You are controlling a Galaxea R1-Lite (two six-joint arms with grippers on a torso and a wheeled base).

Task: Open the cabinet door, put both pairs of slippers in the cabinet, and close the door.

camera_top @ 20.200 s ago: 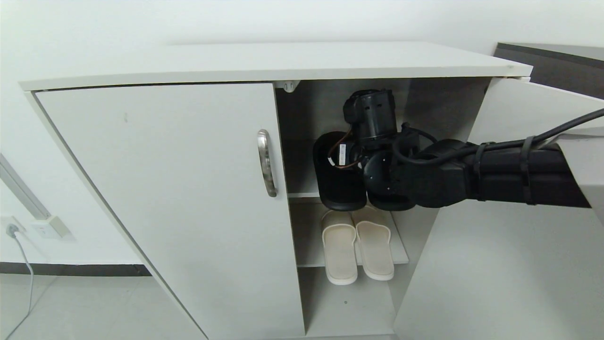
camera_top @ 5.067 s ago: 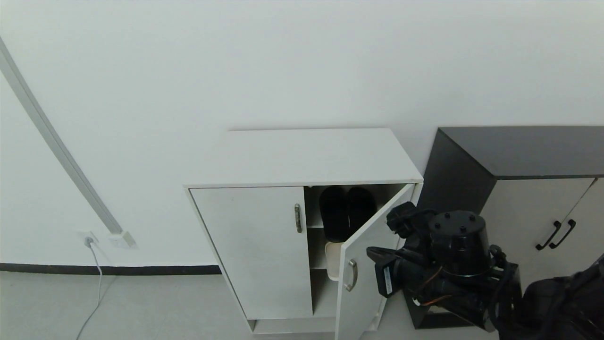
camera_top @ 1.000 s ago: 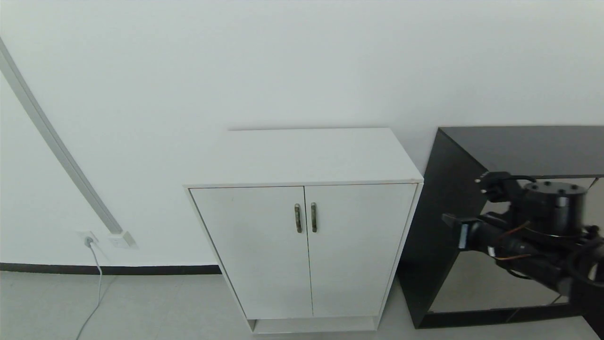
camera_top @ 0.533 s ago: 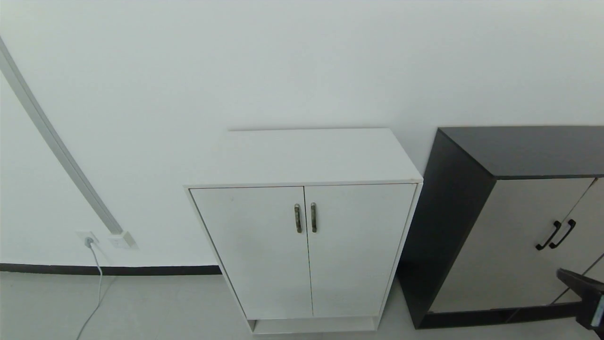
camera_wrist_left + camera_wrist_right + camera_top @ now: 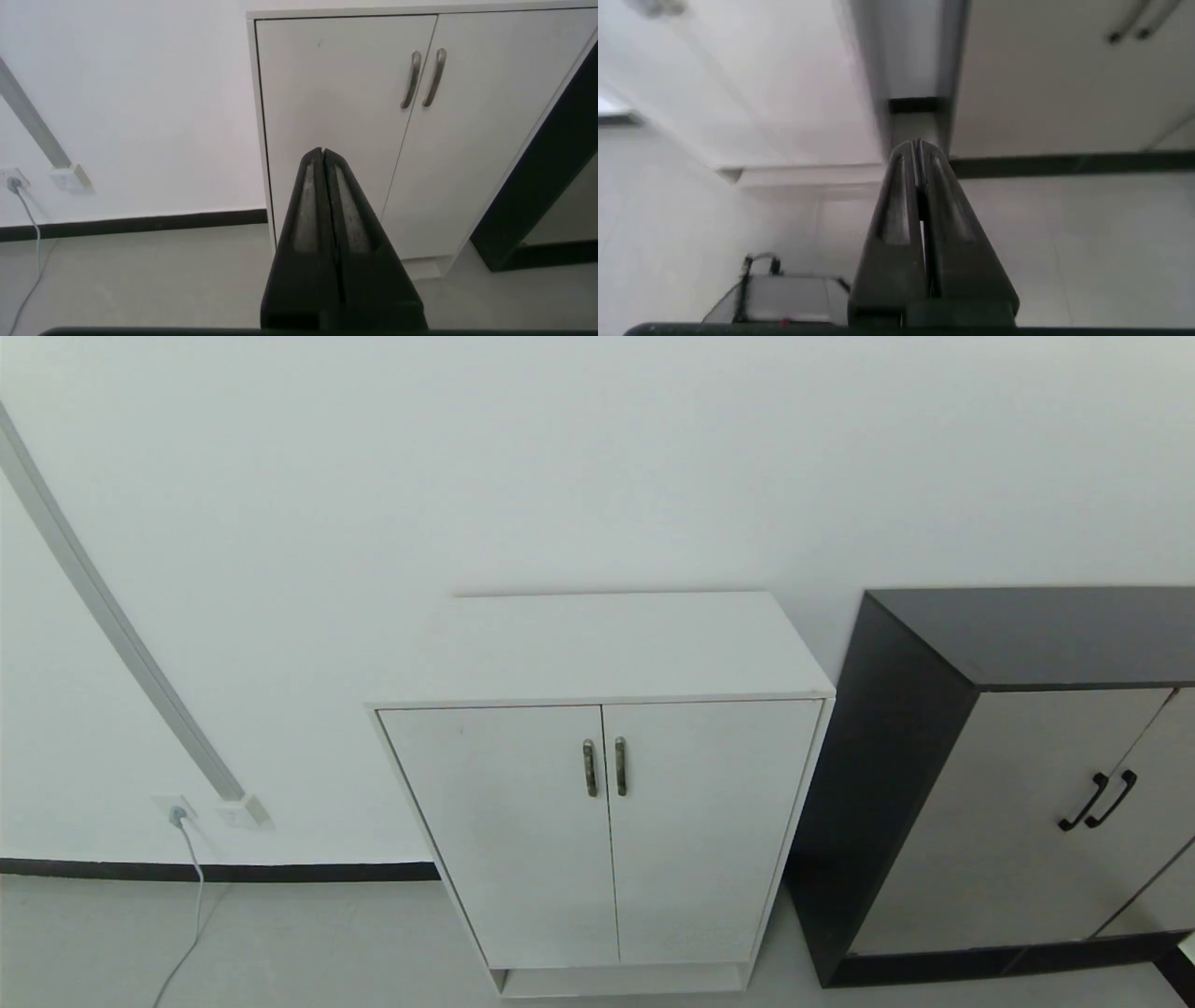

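You're looking at a plain indoor room, office or storage type; can't tell closer. White painted wall [image 5: 597, 457], black skirting strip [image 5: 215, 870] along its foot, pale grey floor [image 5: 308, 943]. Two flat-fronted storage units stand against the wall, just beside each other: white cabinet [image 5: 523, 821] with two doors and metal bar handles, dark cabinet [image 5: 896, 784] with grey doors and black handles. Surface-mounted cable trunking [image 5: 103, 607] slants down the wall to near a wall socket [image 5: 173, 814], grey cord [image 5: 191, 915] plugged in.
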